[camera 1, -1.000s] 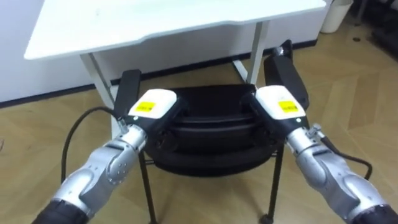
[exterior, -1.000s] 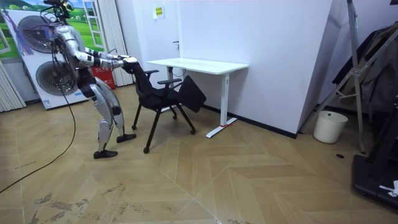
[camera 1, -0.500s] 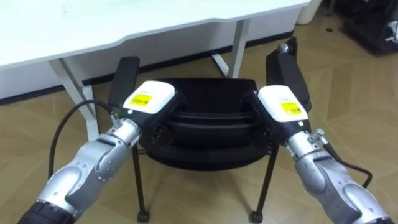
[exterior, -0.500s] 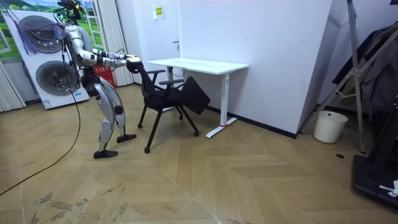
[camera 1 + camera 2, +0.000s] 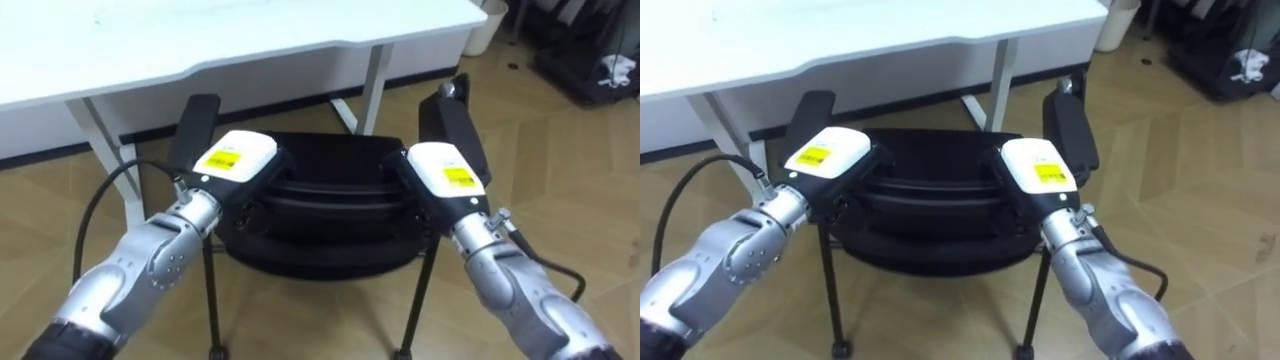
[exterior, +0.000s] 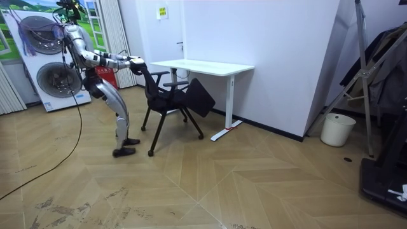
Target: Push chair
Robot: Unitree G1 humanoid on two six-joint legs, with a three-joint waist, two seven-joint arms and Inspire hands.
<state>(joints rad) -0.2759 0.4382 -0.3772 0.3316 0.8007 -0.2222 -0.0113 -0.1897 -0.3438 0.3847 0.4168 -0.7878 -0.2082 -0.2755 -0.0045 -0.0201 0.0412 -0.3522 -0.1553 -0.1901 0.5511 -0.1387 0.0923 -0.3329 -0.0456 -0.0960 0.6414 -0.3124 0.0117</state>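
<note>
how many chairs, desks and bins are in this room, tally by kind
black chair: 1
white desk: 1
white bin: 1
total: 3

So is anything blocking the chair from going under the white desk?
Nothing lies on the floor between the chair and the desk. The left hand and right hand are on the chair's back. But the desk's right leg stands just past the seat, near its right half, and might catch it.
</note>
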